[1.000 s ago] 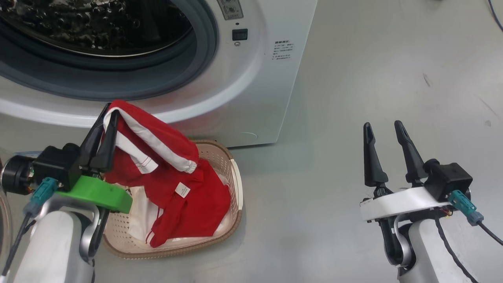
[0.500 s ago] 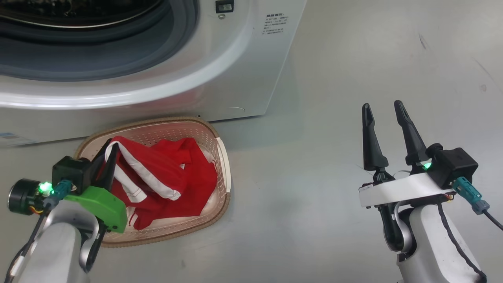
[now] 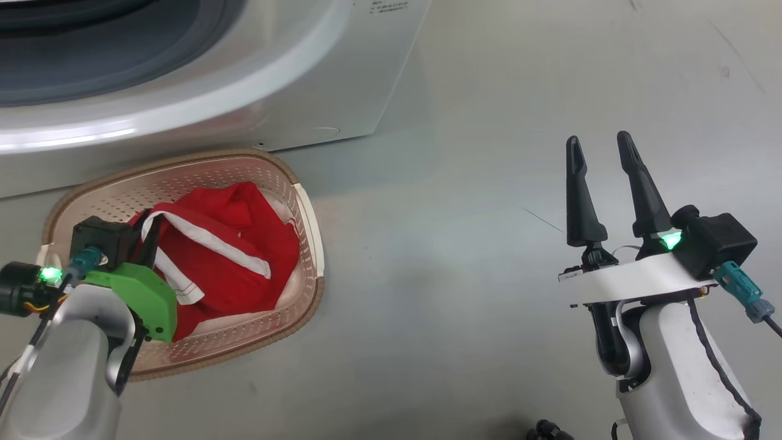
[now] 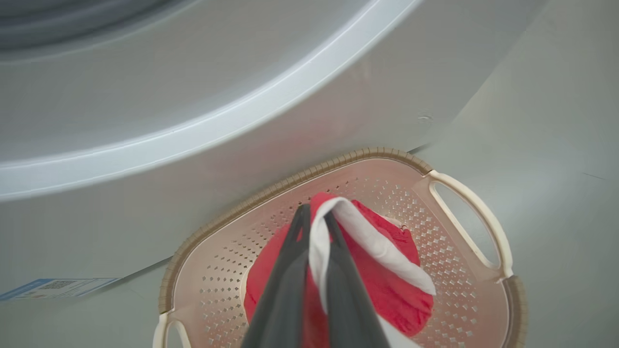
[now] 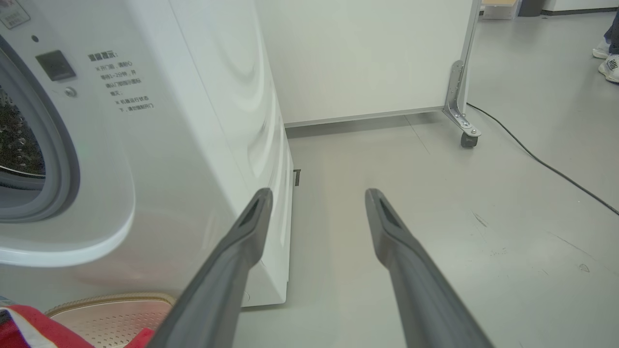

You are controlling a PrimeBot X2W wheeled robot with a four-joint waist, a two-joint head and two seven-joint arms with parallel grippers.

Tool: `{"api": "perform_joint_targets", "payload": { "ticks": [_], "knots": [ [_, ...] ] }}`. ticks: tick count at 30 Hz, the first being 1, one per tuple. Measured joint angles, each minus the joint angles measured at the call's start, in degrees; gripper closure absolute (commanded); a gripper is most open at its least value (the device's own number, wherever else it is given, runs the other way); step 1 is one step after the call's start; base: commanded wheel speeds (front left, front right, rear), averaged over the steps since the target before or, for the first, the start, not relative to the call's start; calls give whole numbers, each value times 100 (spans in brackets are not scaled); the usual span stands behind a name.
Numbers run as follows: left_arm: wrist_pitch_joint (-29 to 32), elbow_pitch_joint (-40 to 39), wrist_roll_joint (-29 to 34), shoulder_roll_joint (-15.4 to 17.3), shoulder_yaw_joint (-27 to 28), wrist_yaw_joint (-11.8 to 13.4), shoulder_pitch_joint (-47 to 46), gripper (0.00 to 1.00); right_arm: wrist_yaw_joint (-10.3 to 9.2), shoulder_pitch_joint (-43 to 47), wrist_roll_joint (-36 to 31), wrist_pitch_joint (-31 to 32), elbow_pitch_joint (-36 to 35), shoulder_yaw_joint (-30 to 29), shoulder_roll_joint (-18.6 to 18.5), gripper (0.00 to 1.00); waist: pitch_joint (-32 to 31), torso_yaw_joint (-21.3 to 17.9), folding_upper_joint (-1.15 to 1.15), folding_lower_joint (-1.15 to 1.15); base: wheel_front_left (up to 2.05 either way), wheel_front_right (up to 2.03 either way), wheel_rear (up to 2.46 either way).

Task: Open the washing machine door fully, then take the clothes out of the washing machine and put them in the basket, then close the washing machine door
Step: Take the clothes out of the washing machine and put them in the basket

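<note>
Clothes [image 3: 235,244] of red fabric with a white trim band lie heaped inside the basket [image 3: 183,183]. It stands on the grey floor [image 3: 458,256] just in front of the washing machine [image 3: 275,91], its brown rim close to the white front. The left gripper [image 4: 315,213] reaches down into the basket with its two dark fingers pressed nearly together, pinching a fold of white trim and red cloth between them. The pinched fold stands a little above the rest of the heap, whose lower part rests on the perforated basket bottom. The right gripper [image 3: 597,139] is well apart from the basket, over bare floor, its fingers spread wide with nothing between them and touching nothing. In the right wrist view, a block of small grey printed lines [image 5: 121,82] in Chinese characters sits on the machine's front, right of the drum opening [image 5: 19,145] and too small to read. It lies beside a small dark rectangular window [image 5: 55,65]. Part of a sticker [image 5: 12,14] is cut off at that view's top left corner. Low on the machine's front, the left wrist view shows a blue-and-white label [image 4: 58,286] with a square code pattern; its text is blurred.
</note>
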Motion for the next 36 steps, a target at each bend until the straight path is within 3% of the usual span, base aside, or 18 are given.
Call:
{"api": "perform_joint_targets", "payload": {
  "ticks": [14, 25, 26, 27, 28, 29, 36],
  "knots": [
    [183, 829, 126, 118, -66, -44, -796, 100, -115, -228, 181, -1, -191, 70, 3, 0, 739, -434, 0, 0, 0, 0, 0],
    [231, 1605, 130, 114, -148, -44, -911, 100, -176, -344, 237, 0, -212, 88, 8, 0, 1044, -607, 0, 0, 0, 0, 0],
    [188, 1636, 163, 116, -180, -44, -942, 73, -201, -344, 237, -1, -212, 88, 7, 0, 1044, -605, 0, 0, 0, 0, 0],
    [145, 1656, 207, 115, -205, -44, -978, 29, -211, -346, 237, -1, -212, 87, 8, 0, 1041, -600, 0, 0, 0, 0, 0],
    [123, 1684, 225, 111, -232, -44, -1019, 11, -212, -346, 236, 0, -209, 80, 8, 0, 1036, -593, 0, 0, 0, 0, 0],
    [82, 1730, 247, 97, -265, -44, -1060, 0, -214, -347, 236, 0, -204, 69, 9, 0, 1024, -582, 0, 0, 0, 0, 0],
    [-196, 2098, 246, -112, -370, -48, -1100, 0, -209, -438, 180, -1, -146, 2, 8, 0, 802, -451, 0, 0, 0, 0, 0]
  ]
}}
